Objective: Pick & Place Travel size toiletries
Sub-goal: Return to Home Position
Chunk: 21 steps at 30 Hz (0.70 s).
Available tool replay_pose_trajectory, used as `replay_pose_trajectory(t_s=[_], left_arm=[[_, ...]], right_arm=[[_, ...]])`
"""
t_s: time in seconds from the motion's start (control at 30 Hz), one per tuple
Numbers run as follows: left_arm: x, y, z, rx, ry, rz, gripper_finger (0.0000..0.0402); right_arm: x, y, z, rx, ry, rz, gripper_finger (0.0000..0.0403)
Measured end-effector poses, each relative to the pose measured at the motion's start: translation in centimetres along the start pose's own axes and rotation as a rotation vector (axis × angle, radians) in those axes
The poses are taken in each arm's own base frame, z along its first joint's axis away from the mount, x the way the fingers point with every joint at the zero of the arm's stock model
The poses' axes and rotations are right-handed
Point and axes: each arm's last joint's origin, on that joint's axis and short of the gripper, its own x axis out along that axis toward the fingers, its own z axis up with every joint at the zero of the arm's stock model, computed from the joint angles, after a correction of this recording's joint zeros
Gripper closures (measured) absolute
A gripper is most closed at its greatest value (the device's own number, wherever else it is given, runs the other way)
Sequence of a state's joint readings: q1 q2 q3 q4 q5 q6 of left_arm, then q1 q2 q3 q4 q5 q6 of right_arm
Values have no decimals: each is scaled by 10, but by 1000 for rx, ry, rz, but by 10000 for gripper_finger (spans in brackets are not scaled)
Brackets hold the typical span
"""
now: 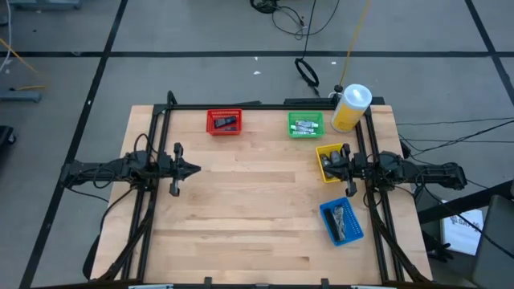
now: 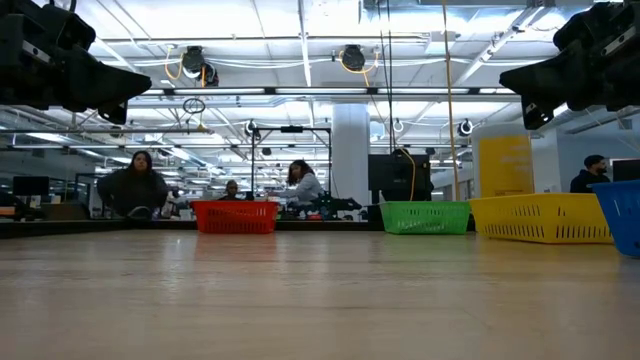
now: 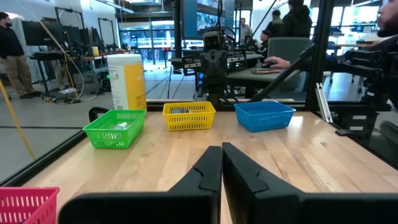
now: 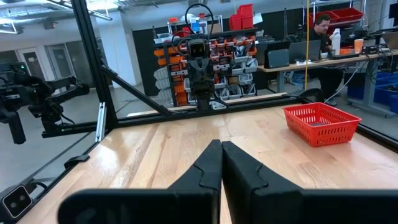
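Observation:
The travel size toiletries lie inside four small bins: a dark tube in the red bin (image 1: 224, 122), small tubes in the green bin (image 1: 305, 125), dark pieces in the yellow bin (image 1: 328, 152) and several in the blue bin (image 1: 341, 221). My left gripper (image 1: 195, 168) hovers shut over bare wood at the table's left, its fingers (image 3: 222, 163) closed together. My right gripper (image 1: 325, 165) hangs shut above the yellow bin (image 2: 540, 218), well clear of it, with its fingers (image 4: 221, 155) closed on nothing.
A large yellow bottle with a white cap (image 1: 351, 107) stands at the far right corner to the right of the green bin. A black frame (image 1: 265, 105) runs along the table's far edge and sides. Bare wood (image 1: 257, 209) lies between the arms. People sit at desks beyond the table.

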<state>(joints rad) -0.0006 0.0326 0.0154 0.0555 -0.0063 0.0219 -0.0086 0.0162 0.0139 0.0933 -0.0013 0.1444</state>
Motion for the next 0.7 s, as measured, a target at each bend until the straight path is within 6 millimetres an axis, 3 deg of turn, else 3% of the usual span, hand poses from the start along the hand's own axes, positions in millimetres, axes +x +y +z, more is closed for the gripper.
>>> replay_pose_trajectory(t_s=[0.7], left_arm=[[0,0,0,0,0,0,382]], right_arm=[[0,0,0,0,0,0,403]])
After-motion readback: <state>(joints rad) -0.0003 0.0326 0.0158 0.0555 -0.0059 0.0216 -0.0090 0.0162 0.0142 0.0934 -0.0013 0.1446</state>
